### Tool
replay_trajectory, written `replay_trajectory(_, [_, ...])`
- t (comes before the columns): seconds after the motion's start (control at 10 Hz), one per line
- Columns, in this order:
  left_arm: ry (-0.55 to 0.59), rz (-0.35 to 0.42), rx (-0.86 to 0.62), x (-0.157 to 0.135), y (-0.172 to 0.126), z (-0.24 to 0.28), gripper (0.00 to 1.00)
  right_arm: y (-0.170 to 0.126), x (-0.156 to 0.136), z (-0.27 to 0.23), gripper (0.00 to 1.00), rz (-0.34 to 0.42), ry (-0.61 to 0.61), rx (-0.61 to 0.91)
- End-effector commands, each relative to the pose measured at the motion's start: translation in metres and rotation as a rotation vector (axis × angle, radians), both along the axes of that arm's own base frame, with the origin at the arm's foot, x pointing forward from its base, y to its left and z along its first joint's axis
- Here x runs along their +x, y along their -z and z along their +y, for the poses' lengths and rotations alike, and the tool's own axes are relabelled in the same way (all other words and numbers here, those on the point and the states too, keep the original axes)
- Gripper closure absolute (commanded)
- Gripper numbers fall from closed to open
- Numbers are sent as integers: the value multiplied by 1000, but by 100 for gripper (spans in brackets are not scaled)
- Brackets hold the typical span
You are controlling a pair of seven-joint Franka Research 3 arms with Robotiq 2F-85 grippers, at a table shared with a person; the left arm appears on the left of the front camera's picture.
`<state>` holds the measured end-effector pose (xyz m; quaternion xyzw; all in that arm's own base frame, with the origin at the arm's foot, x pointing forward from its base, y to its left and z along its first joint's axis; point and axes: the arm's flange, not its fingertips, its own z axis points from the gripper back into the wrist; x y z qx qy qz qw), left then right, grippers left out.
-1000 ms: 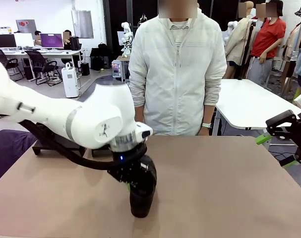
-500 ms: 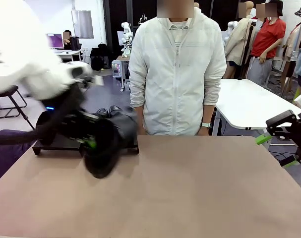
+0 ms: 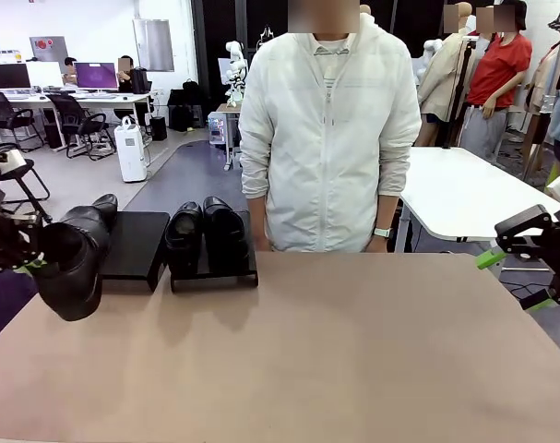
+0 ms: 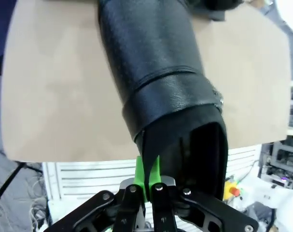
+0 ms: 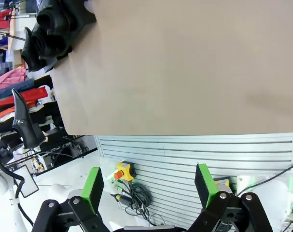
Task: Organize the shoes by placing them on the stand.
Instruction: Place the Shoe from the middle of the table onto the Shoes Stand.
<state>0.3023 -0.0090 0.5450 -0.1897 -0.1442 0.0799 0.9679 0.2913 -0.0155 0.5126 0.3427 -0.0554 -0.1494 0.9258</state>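
Your left tool (image 3: 29, 263) has swung its glossy black leather slip-on shoe (image 3: 72, 258) off mid-worktop to the left matte-black platform (image 3: 137, 242), pinching the collar; placing remains. One shoe (image 3: 100, 210) rests there; the right platform (image 3: 215, 275) holds a pair (image 3: 204, 231). Your right tool (image 5: 148, 186) hangs released.

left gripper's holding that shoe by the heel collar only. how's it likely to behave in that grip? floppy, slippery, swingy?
Probably fairly stiff: the shoe keeps its shape while hanging from the left gripper. The glossy leather looks smooth, so it might slip, though the green pads pinch only the thin collar edge. Most of its length hangs beyond the pinch, so it may pivot or swing in fast moves.
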Motion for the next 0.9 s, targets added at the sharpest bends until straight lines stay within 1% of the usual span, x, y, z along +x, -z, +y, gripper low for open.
replay_trajectory(0.0, [79, -39, 38, 1, -14, -34, 100, -2, 2, -1, 0, -20, -21, 28])
replay_trajectory(0.4, [79, -39, 38, 1, -14, -34, 100, -2, 2, -1, 0, -20, -21, 28])
replay_trajectory(0.5, [85, -21, 61, -2, -8, -39, 100, -2, 2, -1, 0, -20, -21, 28])
replay_trajectory(0.6, [100, -36, 123, 44, -12, -31, 100, -2, 2, -1, 0, -20, -21, 28])
replay_trajectory(0.7, [191, -95, 173, 90, -10, -23, 100, -2, 2, -1, 0, -20, -21, 28])
replay_trajectory(0.8, [173, -196, 242, 128, -3, -10, 100, -2, 2, -1, 0, -20, -21, 28])
